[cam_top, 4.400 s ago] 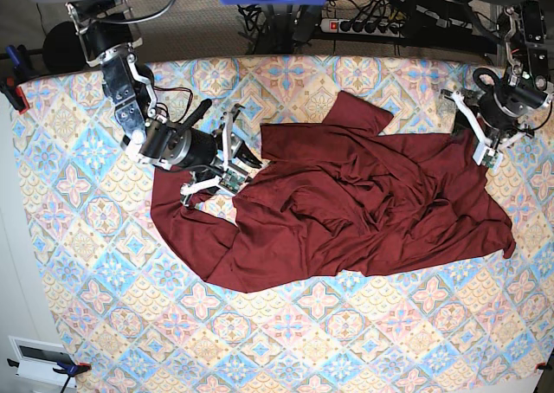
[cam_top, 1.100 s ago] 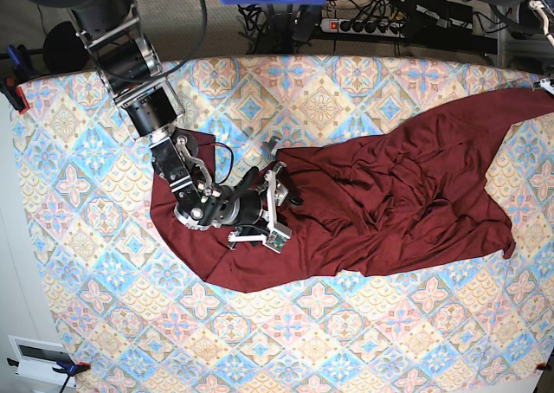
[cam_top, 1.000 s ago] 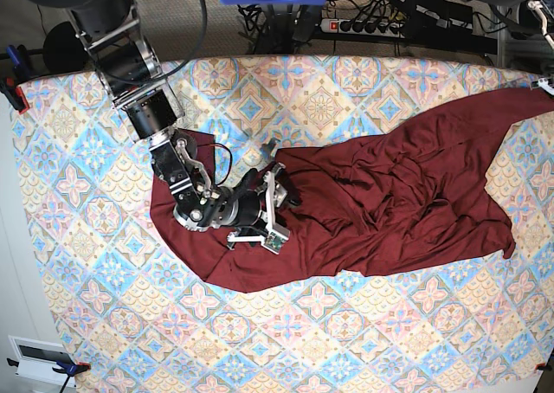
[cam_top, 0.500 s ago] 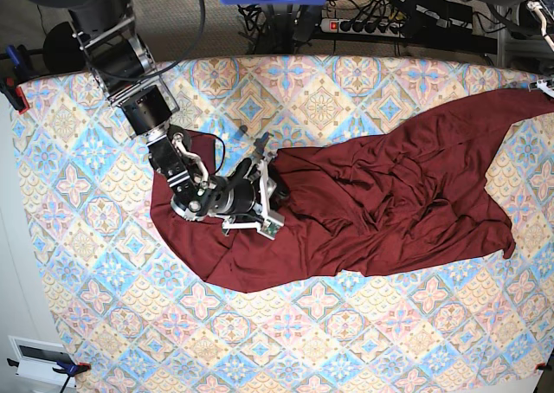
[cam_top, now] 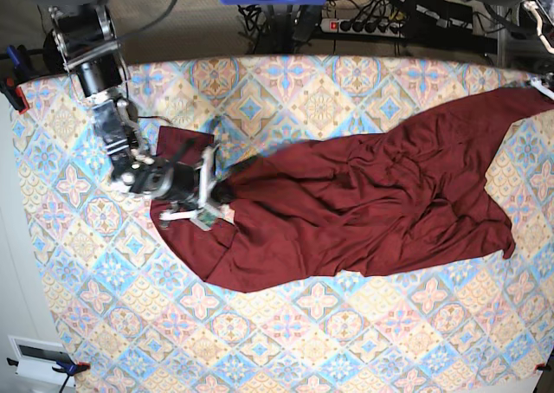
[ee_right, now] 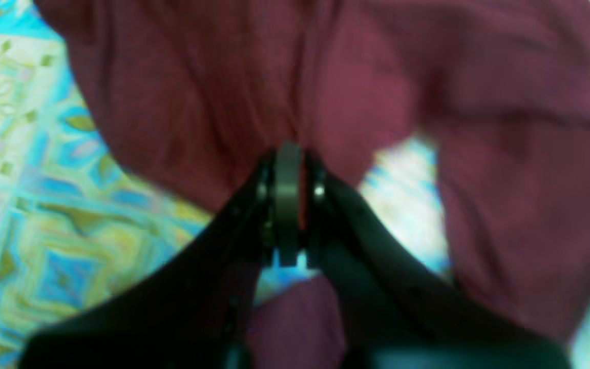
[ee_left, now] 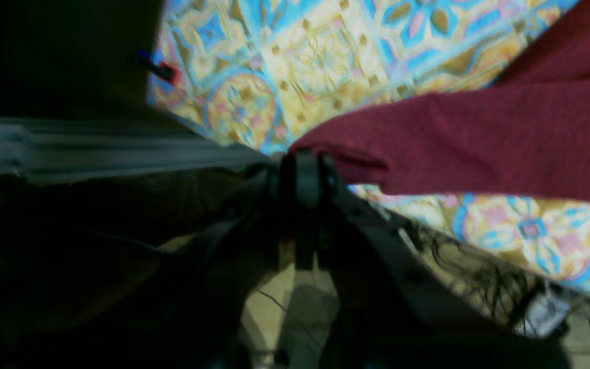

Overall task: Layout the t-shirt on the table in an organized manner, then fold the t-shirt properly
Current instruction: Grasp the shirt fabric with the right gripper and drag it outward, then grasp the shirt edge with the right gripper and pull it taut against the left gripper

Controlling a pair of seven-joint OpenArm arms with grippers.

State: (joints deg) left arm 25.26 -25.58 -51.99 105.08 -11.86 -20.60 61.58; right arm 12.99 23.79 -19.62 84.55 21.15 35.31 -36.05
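A power strip (cam_top: 363, 25) and a tangle of cables (cam_top: 415, 8) are seen past the table's (cam_top: 320, 90) far edge; clamps (cam_top: 10, 88) are seen at the left edge and a white box (cam_top: 39, 358) at the lower left corner. Nothing is seen lying on the shirt (cam_top: 372, 202) besides the right arm.

The left claw (ee_left: 300, 169) is almost cut off at the base view's upper right edge. Both wrist views are blurred and partly blocked by dark claw bodies. The fabric edge under the right claw (ee_right: 287, 169) is hidden in the base view.

The shirt is spread diagonally across the table, stretched from the far right corner to the left-centre, wrinkled in the middle, one flap folded near the right arm.

Left claw: closed, pinching a shirt corner at the table edge. Right claw: closed, a fold of shirt gripped between its tips.
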